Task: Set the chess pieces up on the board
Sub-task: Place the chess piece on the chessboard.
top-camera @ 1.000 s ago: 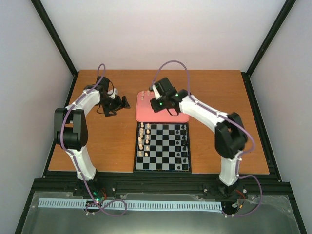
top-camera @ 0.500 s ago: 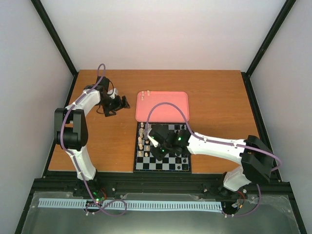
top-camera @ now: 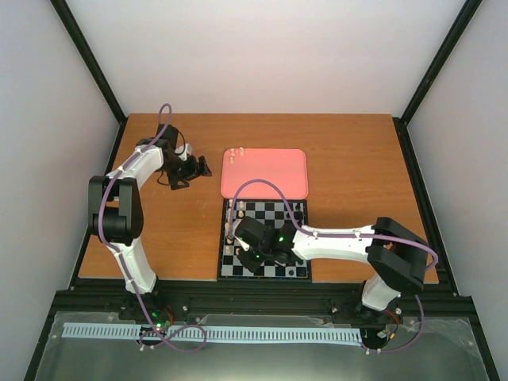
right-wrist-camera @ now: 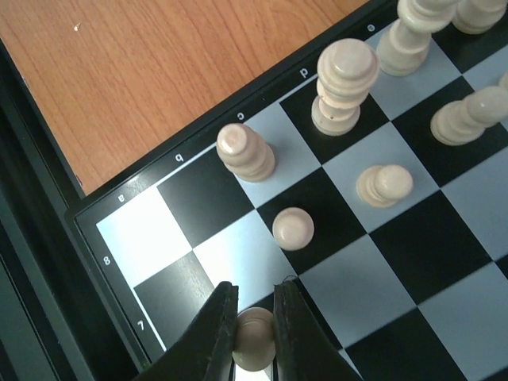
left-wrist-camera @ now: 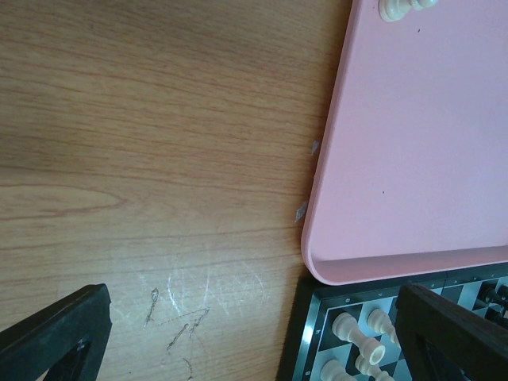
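Observation:
The chequered board (top-camera: 270, 210) lies at the table's near centre. Several cream chess pieces (top-camera: 231, 216) stand along its left columns. My right gripper (top-camera: 243, 255) is low over the board's near-left part. In the right wrist view it (right-wrist-camera: 254, 317) is shut on a cream piece (right-wrist-camera: 254, 340) above a square near the board's corner (right-wrist-camera: 151, 238), with other cream pieces (right-wrist-camera: 294, 228) standing beyond. My left gripper (top-camera: 187, 171) is open and empty over bare table, left of the tray. Its fingers (left-wrist-camera: 55, 333) frame the board's corner (left-wrist-camera: 317, 333).
A pink tray (top-camera: 270, 178) lies just behind the board with three cream pieces (top-camera: 236, 152) at its far-left corner; one shows in the left wrist view (left-wrist-camera: 403, 8). Black pieces (top-camera: 299, 211) stand along the board's right edge. The right arm lies across the board.
My right arm has swung from over the tray down to the board's near-left part, and has dropped lower there in the last half second. The left arm has not moved.

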`<state>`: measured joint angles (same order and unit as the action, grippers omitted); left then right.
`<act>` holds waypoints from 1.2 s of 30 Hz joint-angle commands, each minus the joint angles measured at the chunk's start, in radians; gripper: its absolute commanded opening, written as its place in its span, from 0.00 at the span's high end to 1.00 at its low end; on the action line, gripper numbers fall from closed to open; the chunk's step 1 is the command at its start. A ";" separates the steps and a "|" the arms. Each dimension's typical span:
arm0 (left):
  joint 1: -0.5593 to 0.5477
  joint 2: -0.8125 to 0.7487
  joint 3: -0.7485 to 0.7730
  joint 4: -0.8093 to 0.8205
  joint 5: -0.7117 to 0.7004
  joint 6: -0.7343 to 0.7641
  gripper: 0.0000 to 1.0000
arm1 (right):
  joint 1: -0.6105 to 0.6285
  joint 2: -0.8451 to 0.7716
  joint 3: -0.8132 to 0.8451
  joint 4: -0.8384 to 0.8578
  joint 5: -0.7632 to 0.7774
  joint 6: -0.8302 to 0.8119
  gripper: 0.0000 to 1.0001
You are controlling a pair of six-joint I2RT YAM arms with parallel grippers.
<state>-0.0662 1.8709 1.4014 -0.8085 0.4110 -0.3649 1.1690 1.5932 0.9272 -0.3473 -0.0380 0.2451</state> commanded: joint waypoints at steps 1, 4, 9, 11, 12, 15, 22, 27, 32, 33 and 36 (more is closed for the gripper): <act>0.003 -0.022 0.009 0.006 0.006 0.005 0.00 | 0.011 0.032 -0.004 0.092 -0.005 0.000 0.96; 0.004 -0.030 0.001 0.011 0.001 0.005 0.00 | 0.011 0.044 -0.008 0.103 -0.008 -0.005 0.96; 0.004 -0.036 -0.008 0.013 -0.001 0.006 0.00 | 0.011 0.074 -0.001 0.124 -0.014 -0.014 0.96; 0.004 -0.039 -0.010 0.014 -0.003 0.006 0.00 | 0.011 0.084 0.004 0.128 -0.013 -0.015 0.96; 0.003 -0.039 -0.009 0.011 -0.004 0.007 0.00 | 0.011 0.088 0.005 0.129 -0.014 -0.016 0.96; 0.004 -0.041 -0.010 0.013 -0.005 0.008 0.00 | 0.011 0.095 0.006 0.129 -0.012 -0.015 0.96; 0.004 -0.044 -0.012 0.012 -0.008 0.010 0.00 | 0.011 0.114 0.012 0.135 -0.008 -0.015 0.95; 0.004 -0.043 -0.012 0.014 -0.009 0.009 0.00 | 0.011 0.127 0.019 0.137 -0.003 -0.021 0.95; 0.003 -0.042 -0.013 0.013 -0.010 0.011 0.00 | 0.009 0.131 0.022 0.130 0.013 -0.015 0.95; 0.004 -0.041 -0.014 0.013 -0.009 0.011 0.00 | 0.009 0.131 0.024 0.128 0.016 -0.014 0.95; 0.004 -0.037 -0.014 0.015 -0.009 0.011 0.00 | 0.009 0.133 0.028 0.122 0.029 -0.012 0.95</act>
<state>-0.0662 1.8618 1.3865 -0.8070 0.4076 -0.3649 1.1698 1.7069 0.9360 -0.2253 -0.0467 0.2329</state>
